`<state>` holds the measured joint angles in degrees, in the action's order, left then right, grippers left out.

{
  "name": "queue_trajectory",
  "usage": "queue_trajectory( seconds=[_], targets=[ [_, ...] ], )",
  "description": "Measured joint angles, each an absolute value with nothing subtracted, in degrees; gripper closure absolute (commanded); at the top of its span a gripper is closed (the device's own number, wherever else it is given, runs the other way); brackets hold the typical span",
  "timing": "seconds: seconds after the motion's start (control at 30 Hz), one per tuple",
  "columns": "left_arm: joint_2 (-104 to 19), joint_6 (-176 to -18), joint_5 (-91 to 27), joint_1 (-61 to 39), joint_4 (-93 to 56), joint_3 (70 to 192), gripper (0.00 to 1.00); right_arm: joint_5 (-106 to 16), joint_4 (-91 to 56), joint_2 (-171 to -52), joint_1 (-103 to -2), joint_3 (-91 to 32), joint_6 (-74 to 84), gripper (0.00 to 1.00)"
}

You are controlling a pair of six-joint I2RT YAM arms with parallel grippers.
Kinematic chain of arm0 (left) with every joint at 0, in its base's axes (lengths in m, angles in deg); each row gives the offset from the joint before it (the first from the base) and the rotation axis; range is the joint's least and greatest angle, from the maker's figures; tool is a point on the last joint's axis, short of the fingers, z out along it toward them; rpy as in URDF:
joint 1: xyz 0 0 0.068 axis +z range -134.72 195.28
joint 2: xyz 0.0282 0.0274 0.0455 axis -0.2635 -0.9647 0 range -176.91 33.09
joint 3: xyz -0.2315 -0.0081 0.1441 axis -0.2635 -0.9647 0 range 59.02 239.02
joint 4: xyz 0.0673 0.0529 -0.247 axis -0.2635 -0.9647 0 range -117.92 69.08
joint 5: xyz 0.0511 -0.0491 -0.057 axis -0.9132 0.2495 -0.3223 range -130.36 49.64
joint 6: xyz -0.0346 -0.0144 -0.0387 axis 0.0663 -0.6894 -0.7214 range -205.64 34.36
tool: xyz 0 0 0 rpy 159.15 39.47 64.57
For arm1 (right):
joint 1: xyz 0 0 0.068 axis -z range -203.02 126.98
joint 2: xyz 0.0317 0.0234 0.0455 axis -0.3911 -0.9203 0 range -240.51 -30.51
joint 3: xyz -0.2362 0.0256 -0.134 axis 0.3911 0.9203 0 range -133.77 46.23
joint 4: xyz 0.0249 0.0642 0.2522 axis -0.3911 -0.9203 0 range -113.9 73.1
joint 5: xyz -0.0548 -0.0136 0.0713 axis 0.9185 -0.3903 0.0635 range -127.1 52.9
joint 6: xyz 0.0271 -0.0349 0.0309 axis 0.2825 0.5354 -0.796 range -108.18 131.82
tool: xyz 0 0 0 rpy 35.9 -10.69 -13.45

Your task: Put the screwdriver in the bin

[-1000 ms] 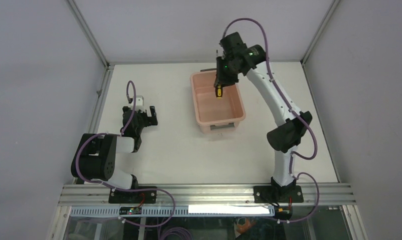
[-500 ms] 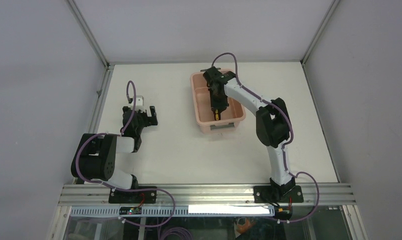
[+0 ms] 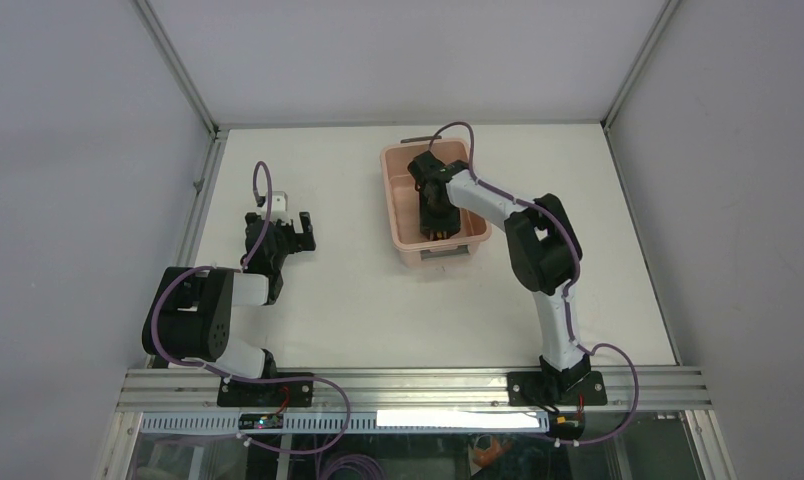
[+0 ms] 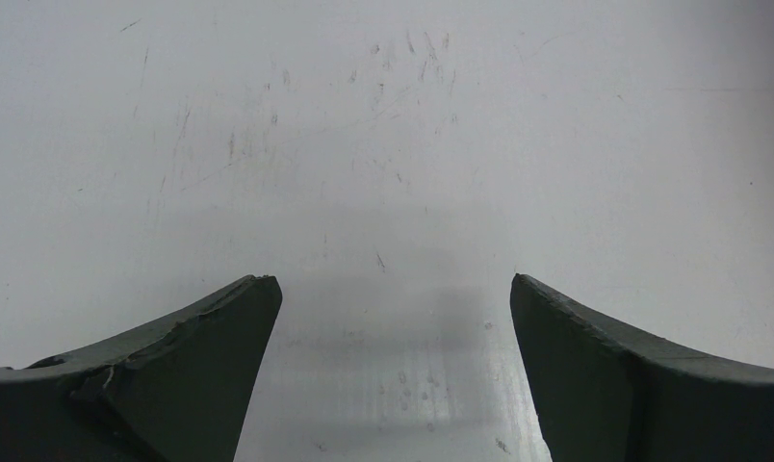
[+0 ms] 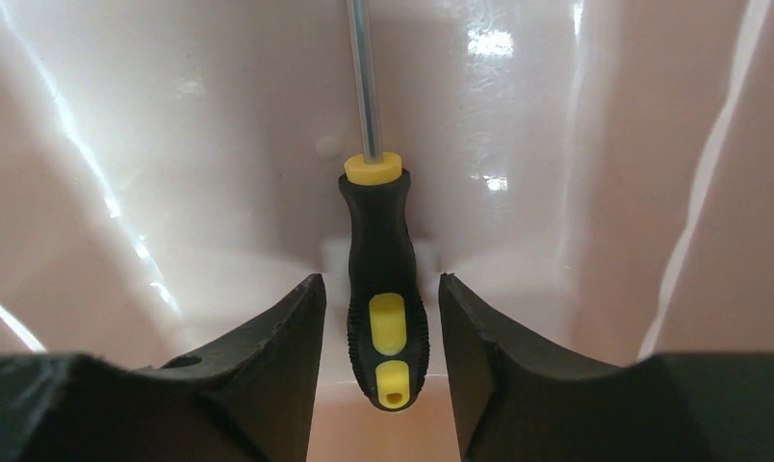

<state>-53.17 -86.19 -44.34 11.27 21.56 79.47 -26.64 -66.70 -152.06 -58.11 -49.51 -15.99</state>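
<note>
The salmon-pink bin stands at the back middle of the table. My right gripper reaches down inside it, near its front end. In the right wrist view the screwdriver, with its black-and-yellow handle and thin shaft pointing away, lies on the bin's floor between the jaws of my right gripper. The jaws stand open, with a narrow gap on each side of the handle. In the top view the gripper hides the screwdriver. My left gripper is open and empty over the bare white table at the left.
The right arm's forearm crosses the bin's right rim. A small dark handle is at the back edge of the bin. Metal frame rails and grey walls close in the table on three sides.
My right gripper came down from above the bin's far end into the bin and toward its near end with the screwdriver. Its jaws now stand apart from the handle. The left arm is unmoved.
</note>
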Motion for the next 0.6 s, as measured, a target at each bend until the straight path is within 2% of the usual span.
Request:
queue_trajectory(
  seconds=[0.17, 0.23, 0.27, 0.33, 0.37, 0.6],
  targets=[
    [-53.2, -86.2, -44.3, 11.3, 21.6, 79.5, 0.01, -25.9, -67.8, -151.0, -58.2, -49.8, -15.7, 0.50],
    [-53.2, -86.2, -44.3, 11.3, 21.6, 79.5, 0.01, -25.7, -68.5, -149.3, -58.3, -50.6, -15.4, 0.45],
    [-53.2, -86.2, -44.3, 11.3, 21.6, 79.5, 0.01, -25.6, -68.9, -148.2, -58.4, -51.1, -15.2, 0.37],
    [-53.2, -86.2, -44.3, 11.3, 21.6, 79.5, 0.01, -25.2, -69.6, -145.4, -58.6, -52.6, -14.6, 0.03],
    [-53.2, -86.2, -44.3, 11.3, 21.6, 79.5, 0.01, -25.0, -69.7, -144.1, -58.6, -53.3, -14.5, 0.01],
    [-53.2, -86.2, -44.3, 11.3, 21.6, 79.5, 0.01, -23.7, -67.1, -129.3, -58.7, -54.2, -8.5, 0.01]
  ],
)
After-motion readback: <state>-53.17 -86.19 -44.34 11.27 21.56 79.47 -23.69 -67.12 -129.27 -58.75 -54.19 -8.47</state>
